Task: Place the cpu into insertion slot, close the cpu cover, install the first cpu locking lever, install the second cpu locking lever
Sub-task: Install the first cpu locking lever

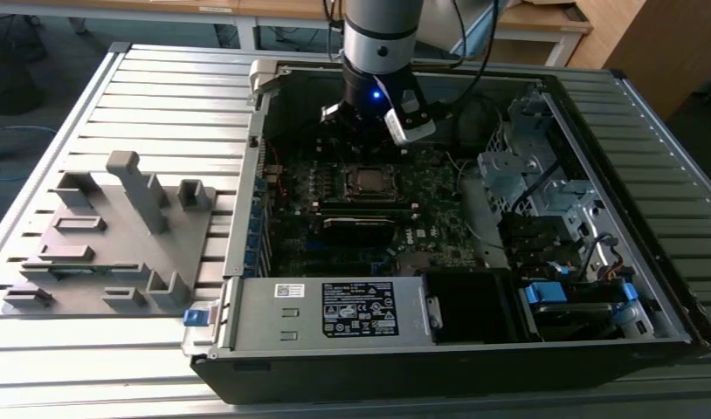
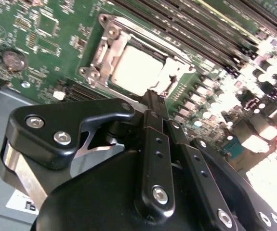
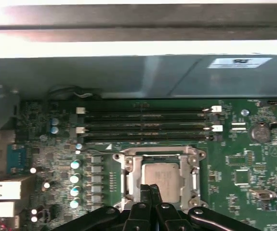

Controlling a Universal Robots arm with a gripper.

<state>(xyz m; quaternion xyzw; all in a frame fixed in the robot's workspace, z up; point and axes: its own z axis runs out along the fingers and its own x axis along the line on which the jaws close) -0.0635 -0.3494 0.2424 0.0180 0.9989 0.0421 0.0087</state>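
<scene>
First wrist view: the cpu (image 3: pixel 162 178) sits in the insertion slot (image 3: pixel 194 174), the end effector (image 3: pixel 150 187) pinched closed on nothing.

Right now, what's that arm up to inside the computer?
A robot arm is reaching down into an open computer case. Its gripper, fingers closed together, hangs just above the near edge of the cpu on the green motherboard. The cpu is already seated, its silver top showing through the window of the cpu cover, which looks folded down around it. Whether the locking levers are fastened cannot be told.
</scene>
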